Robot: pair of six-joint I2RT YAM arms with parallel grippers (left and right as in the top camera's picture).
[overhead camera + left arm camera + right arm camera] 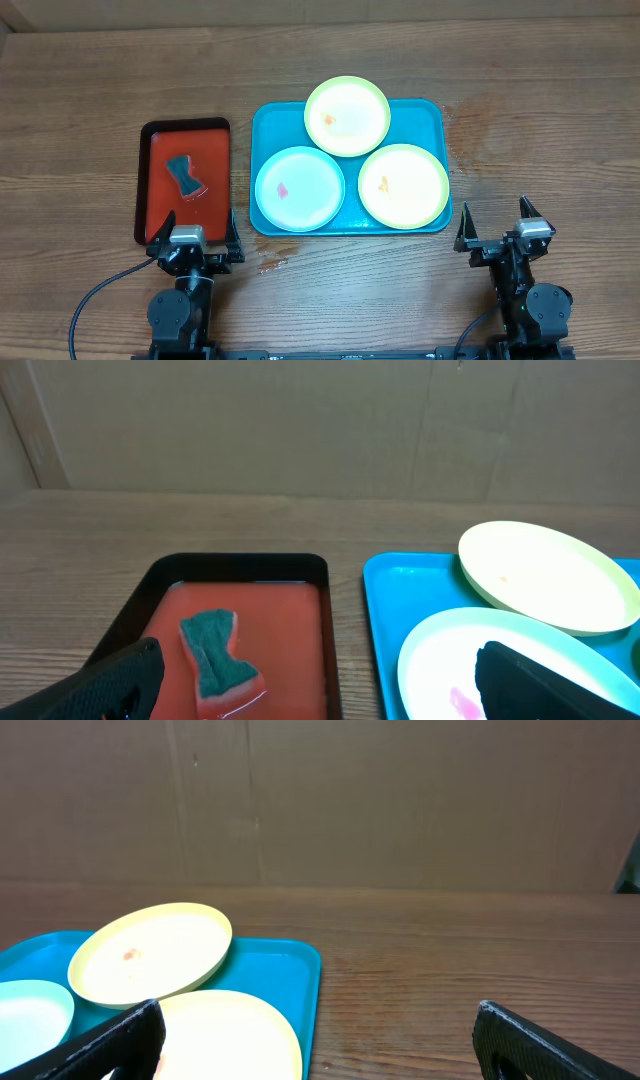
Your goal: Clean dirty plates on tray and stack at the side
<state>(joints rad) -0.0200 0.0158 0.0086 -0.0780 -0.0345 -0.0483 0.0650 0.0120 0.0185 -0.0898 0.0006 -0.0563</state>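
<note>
The three plates [347,116] lie smeared on the turquoise tray [268,120] mid-counter, untouched, so the job likely starts with the sponge [184,176] in the red tray [215,140] toward the left edge: pinch its narrow waist squarely. Left gripper [198,225] and right gripper [495,215] flank the tray's near corners at the near edge, jaws spread, empty, touching no plate.

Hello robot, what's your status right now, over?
Left tool, right tool open, empty. Blue plate, two yellow-green plates smeared, on turquoise tray, unstacked. Sponge in red tray. Nothing in the way.
</note>
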